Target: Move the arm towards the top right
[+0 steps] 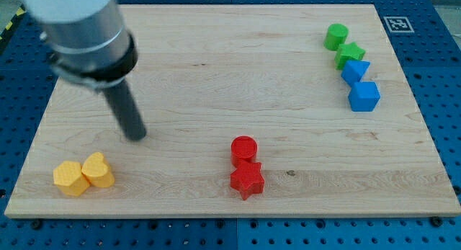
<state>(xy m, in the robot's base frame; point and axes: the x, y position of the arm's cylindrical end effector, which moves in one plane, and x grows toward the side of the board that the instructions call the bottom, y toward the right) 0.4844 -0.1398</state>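
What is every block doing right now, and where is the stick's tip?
My tip: on the board, above the yellow pair, touching nothing.
Yellow blocks: side by side, touching.
Red cylinder: upright, against the red star.
Red star: flat, just below it.
Green blocks: touching, top right.
Blue blocks: touching, below the green.

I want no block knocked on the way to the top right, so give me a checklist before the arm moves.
1. Tip located: my tip is on the board's left half, above the two yellow blocks in the view. Ok.
2. Tip free of blocks: nothing touches it. Ok.
3. Straight path to the top right: bare wood; the red cylinder and red star lie below that line. Ok.
4. Far end of the path: the green cylinder, green star, blue triangle-like block and blue cube crowd the right side. Not ok; stop short.
5. Tip height over the wood: cannot tell.
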